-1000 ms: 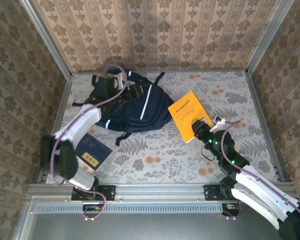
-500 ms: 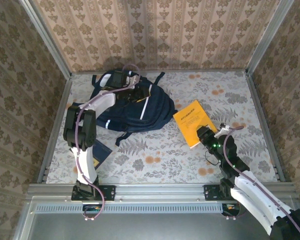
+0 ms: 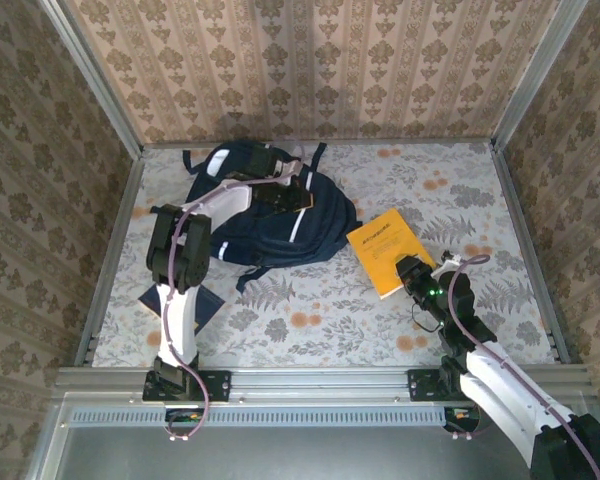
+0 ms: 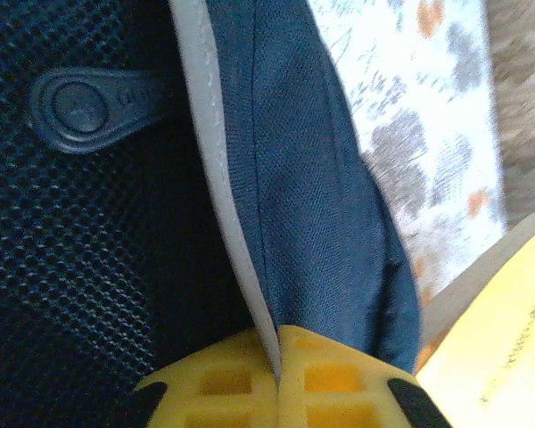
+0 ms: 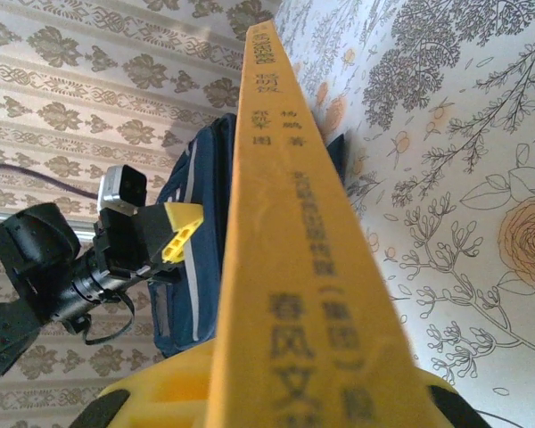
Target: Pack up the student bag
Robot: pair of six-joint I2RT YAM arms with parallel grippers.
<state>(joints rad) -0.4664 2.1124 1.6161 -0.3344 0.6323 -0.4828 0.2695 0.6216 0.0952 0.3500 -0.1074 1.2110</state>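
Left gripper [image 4: 277,374] has slid right and clamped onto the rim of the student bag [image 3: 270,230] at the back left of the table [image 3: 460,190], right gripper [image 3: 410,272] grips the yellow book [image 3: 382,245]; thin fabric pinch could slip.

This looks like a robotics lab cell, dressed a little like a home. Patterned wallpaper walls [image 3: 310,60] and a flowered counter [image 3: 320,312] sit inside a bare aluminium frame [image 3: 310,380]. A left arm [image 3: 180,312] and a right arm [image 3: 492,376] are bolted there.
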